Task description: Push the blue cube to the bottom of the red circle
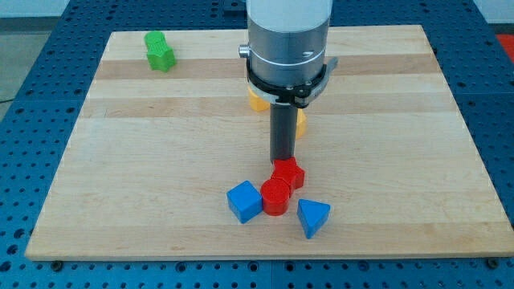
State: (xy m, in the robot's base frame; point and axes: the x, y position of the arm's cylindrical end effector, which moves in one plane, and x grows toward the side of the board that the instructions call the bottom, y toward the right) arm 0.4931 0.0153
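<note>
Arm: one, entering from the view's top centre. Wrist [287, 44]: broad grey cylinder, dark collar at its base, vertical. Rod [283, 132]: straight, dark, upright below the collar. My tip [282, 160]: lowest end, near the view's centre, at counter level.

The pale wooden board [120, 168] shows smooth planks with faint grain and a soft sheen. The blue plastic-looking cube [244, 201] and round red plastic-looking block [275, 196] appear matt and smooth. The grey metal-looking arm housing [287, 36] gleams dully above the matt dark rod [283, 132].
</note>
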